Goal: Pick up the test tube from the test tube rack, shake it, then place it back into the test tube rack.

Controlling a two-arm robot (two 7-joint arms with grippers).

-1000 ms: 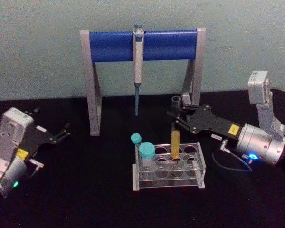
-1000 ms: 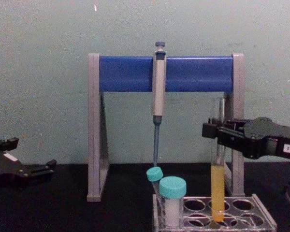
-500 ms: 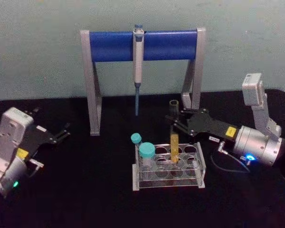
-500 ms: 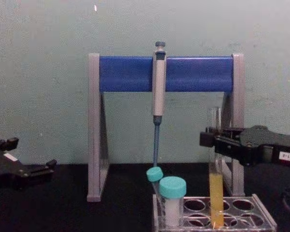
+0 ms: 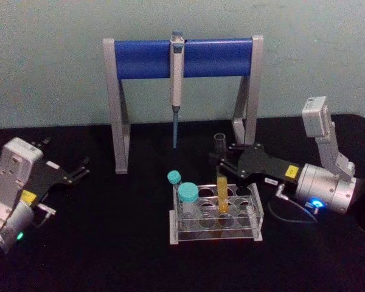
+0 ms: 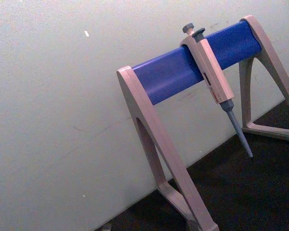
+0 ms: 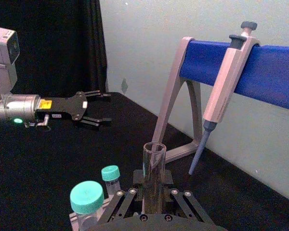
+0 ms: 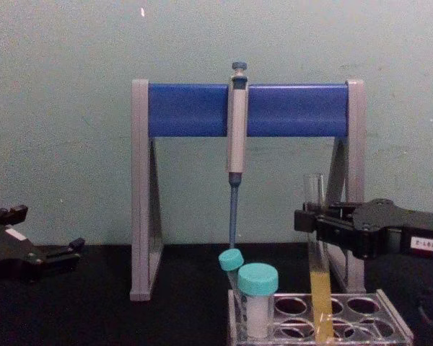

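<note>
The test tube (image 5: 222,185), clear glass with yellow-orange liquid low down, stands slightly tilted with its bottom in a back-row hole of the clear test tube rack (image 5: 214,236). My right gripper (image 5: 222,160) reaches in from the right and is shut on the tube's upper half. The chest view shows the tube (image 8: 320,295) dipping into the rack (image 8: 394,324), with the right gripper (image 8: 312,220) clamped just below its rim. From the right wrist, the tube (image 7: 153,168) rises between the fingers. My left gripper (image 5: 80,168) rests open at the far left, away from the rack.
Two teal-capped tubes (image 5: 187,194) stand in the rack's left end. Behind it is the grey-and-blue pipette stand (image 5: 182,58) with a pipette (image 5: 176,91) hanging from its bar. A wall closes the back of the black table (image 5: 109,243).
My right gripper has come down and slightly left with the test tube, so the tube sits deeper in the rack hole. The left arm has not moved.
</note>
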